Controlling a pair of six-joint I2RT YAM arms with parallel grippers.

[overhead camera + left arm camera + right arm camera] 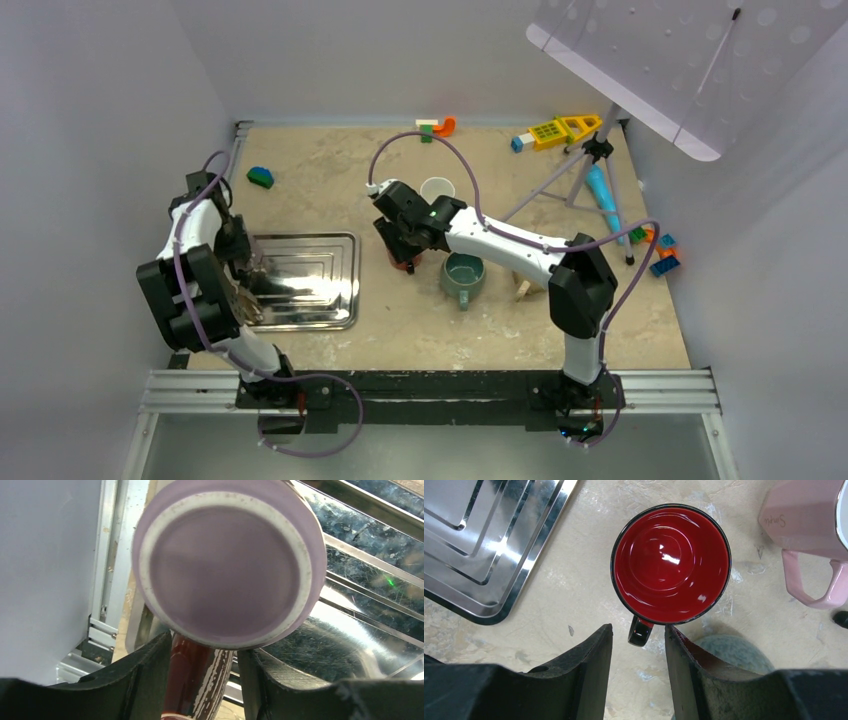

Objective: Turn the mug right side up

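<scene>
Just ahead of the right hand [637, 636], red mug [671, 562] sits mouth-up; fingers [589, 670] wide astride its handle [640, 629]; lift straight up, no snagging; left hand [204, 650]: grip, cannot tell.

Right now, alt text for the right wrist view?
A red mug with a glossy red inside stands upright, mouth up, its handle seen between the fingers of the open right gripper. A steel tray lies at upper left, and a pink mug is at upper right.
</scene>
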